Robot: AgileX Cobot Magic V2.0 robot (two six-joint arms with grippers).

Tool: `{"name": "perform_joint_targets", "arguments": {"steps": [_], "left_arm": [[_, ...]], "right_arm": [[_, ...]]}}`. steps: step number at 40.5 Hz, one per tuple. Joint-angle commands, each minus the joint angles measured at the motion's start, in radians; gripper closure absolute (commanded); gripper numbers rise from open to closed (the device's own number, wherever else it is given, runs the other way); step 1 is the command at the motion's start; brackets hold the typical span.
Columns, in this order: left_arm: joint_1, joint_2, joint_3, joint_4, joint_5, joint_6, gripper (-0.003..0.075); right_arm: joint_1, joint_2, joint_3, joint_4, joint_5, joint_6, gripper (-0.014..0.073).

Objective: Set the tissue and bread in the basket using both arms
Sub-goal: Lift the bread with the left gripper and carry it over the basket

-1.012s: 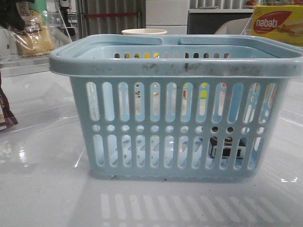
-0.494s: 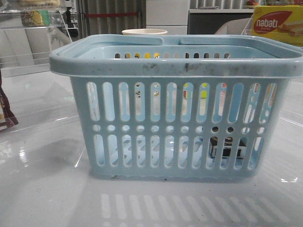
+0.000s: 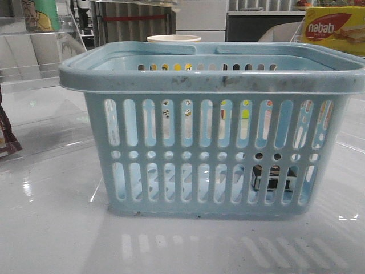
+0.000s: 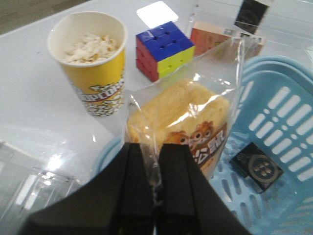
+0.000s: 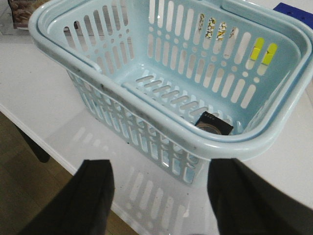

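The left hand (image 4: 155, 196) is closed on the clear plastic edge of the bread (image 4: 183, 129), its two dark fingers (image 4: 134, 181) pinched together on the wrapper. The bread hangs from that grip above the rim of the basket (image 4: 274, 105), with the tan-yellow slices and the brown label band facing the wrist camera. Beyond it on the white counter (image 4: 34, 98) stand a yellow popcorn cup (image 4: 93, 73) and a colored puzzle cube (image 4: 164, 49), near each other but apart, with a flat pinkish box (image 4: 220, 39) just beside the cube.

The tissue (image 4: 257, 166) lies flat on the floor of the basket, in a corner close to the slotted wall. From the front it shows as a dark and white shape (image 3: 274, 177) behind the lower slots on the right side of the basket (image 3: 211, 80). In the right wrist view it sits in the basket's (image 5: 161, 142) near corner (image 5: 214, 125).

The right hand (image 5: 161, 196) is open, its fingers (image 5: 93, 196) spread wide and holding nothing. It hangs outside the basket, over the edge of the counter (image 5: 44, 98).

In the front view a yellow and red box (image 3: 333, 28) stands in the background on the right, and the pale rim of the cup (image 3: 174, 39) shows behind the basket.
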Motion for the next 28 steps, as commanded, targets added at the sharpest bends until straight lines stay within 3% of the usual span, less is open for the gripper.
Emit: {"name": "perform_joint_targets", "arguments": {"steps": [1, 28], "left_arm": [[-0.042, -0.026, -0.037, -0.023, -0.065, 0.022, 0.0629], [-0.066, 0.056, -0.037, -0.027, -0.024, 0.023, 0.0624]], "right_arm": [[-0.001, -0.002, -0.028, 0.006, -0.07, -0.011, 0.0076], [-0.001, -0.002, -0.028, 0.006, -0.07, -0.011, 0.0076]]}}
